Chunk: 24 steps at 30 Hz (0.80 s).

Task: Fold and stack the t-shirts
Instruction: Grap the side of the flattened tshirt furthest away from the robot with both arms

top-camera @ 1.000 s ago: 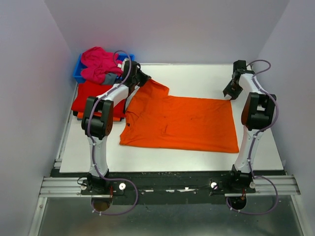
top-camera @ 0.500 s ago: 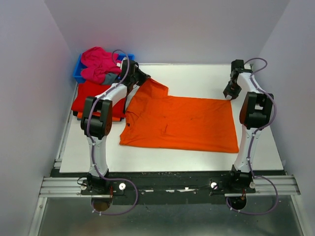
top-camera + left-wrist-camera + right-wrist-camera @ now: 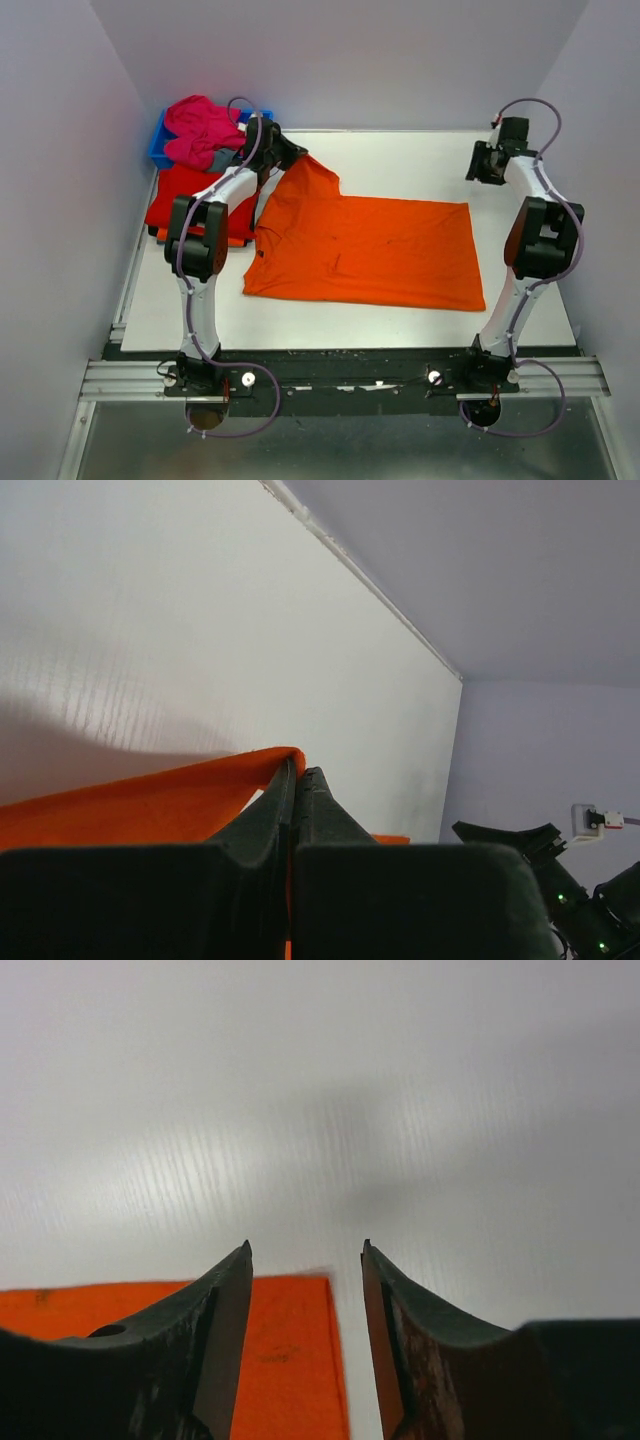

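Note:
A bright orange t-shirt (image 3: 370, 248) lies spread across the middle of the white table. My left gripper (image 3: 293, 156) is shut on its far left sleeve corner, which it holds a little above the table; the pinched orange cloth (image 3: 180, 798) shows in the left wrist view. My right gripper (image 3: 484, 163) is open and empty, raised beyond the shirt's far right corner (image 3: 290, 1350). A red t-shirt (image 3: 180, 195) lies folded at the left edge with orange cloth under it. A magenta-pink t-shirt (image 3: 200, 128) is heaped in the blue bin (image 3: 158, 145).
A small grey cloth piece (image 3: 226, 158) hangs at the bin's front. Purple walls close in the table on three sides. The right arm (image 3: 560, 880) shows far off in the left wrist view. A metal rail (image 3: 340, 375) runs along the near edge.
My right gripper has opened a little wider above the shirt's far right corner and moved up and back toward the far wall. The left gripper has lifted slightly with the sleeve corner.

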Tool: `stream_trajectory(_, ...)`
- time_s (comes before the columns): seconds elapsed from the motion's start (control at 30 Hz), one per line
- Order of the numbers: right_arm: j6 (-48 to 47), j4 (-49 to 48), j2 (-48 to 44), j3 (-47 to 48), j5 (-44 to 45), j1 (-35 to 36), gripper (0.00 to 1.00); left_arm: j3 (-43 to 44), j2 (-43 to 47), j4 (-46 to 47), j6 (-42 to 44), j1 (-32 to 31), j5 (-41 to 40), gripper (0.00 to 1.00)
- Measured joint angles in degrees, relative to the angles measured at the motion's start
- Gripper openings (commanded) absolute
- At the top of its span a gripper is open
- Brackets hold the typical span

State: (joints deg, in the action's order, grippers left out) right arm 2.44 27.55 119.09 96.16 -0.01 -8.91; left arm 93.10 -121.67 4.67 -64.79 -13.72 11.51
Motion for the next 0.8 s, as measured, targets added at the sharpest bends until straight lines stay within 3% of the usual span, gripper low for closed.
stream_trajectory(0.13, -2.1, -1.4, -0.5, 1.0, -8.3, -4.8, 0.46, 0.0, 0.0, 0.4, 0.0, 0.0, 0.3, 0.00)
stream_trajectory(0.2, -2.9, -1.0, -0.2, 1.0, -9.3, -6.1, 0.59, 0.0, 0.0, 0.4, 0.0, 0.0, 0.4, 0.00)
stream_trajectory(0.37, -5.3, -0.8, 0.5, 0.9, -11.4, -5.6, 0.56, -0.4, 0.2, 0.4, 0.0, 0.0, 0.5, 0.00)
stream_trajectory(0.8, -9.2, 5.6, 5.5, 3.2, -12.7, -4.5, 0.34, -1.4, 0.9, 0.4, 0.5, -0.2, 1.0, 0.00)
